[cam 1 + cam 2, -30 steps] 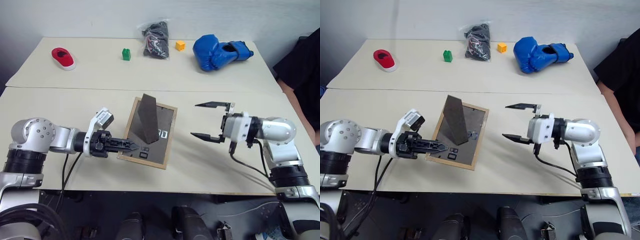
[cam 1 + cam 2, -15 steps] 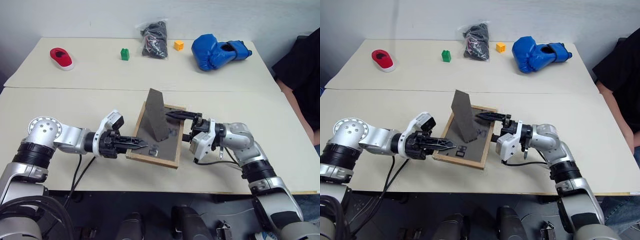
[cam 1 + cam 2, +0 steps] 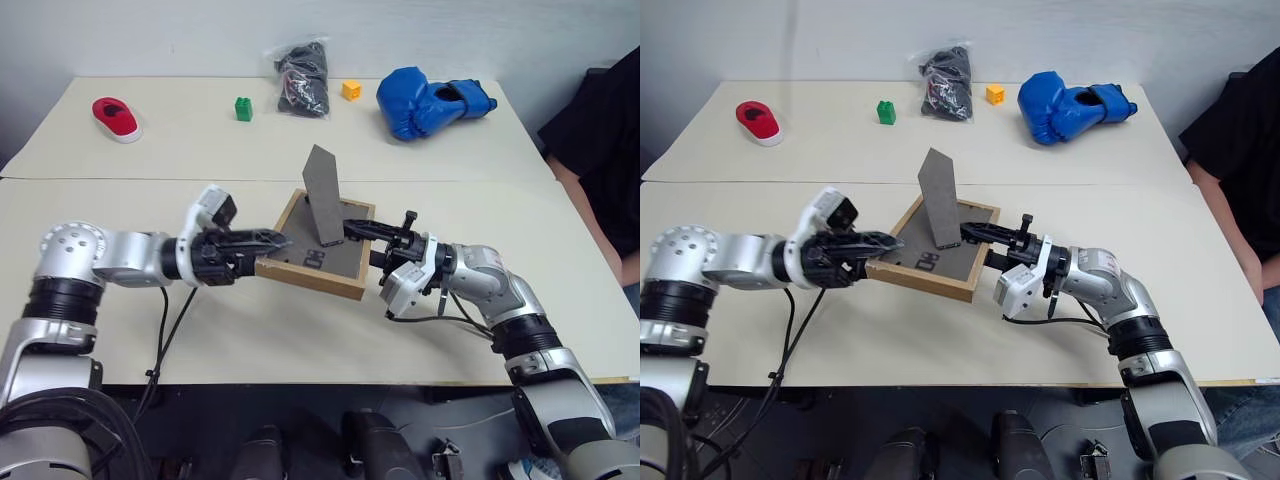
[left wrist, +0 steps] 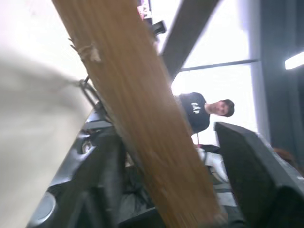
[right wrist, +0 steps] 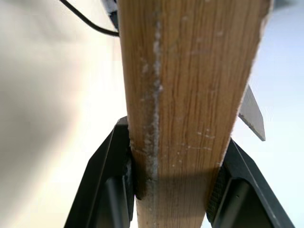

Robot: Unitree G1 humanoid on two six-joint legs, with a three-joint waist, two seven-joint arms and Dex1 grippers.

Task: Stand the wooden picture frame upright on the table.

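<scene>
I see the wooden picture frame point(image 3: 320, 245) held above the table point(image 3: 300, 330), near its seam, back up. Right gripper point(image 3: 372, 246) pinches its right edge; left gripper point(image 3: 268, 242) fingers spread around its left edge. Beyond the seam: boxing glove point(image 3: 430, 100), bagged item point(image 3: 303, 78).

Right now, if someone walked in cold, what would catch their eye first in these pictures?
The wooden picture frame, back side up with its triangular stand raised, sits mid-table between both arms. The right gripper is clamped on the frame's right edge, and the left gripper is at its left edge. At the table's far edge, a bright blue boxing glove stands out.
</scene>
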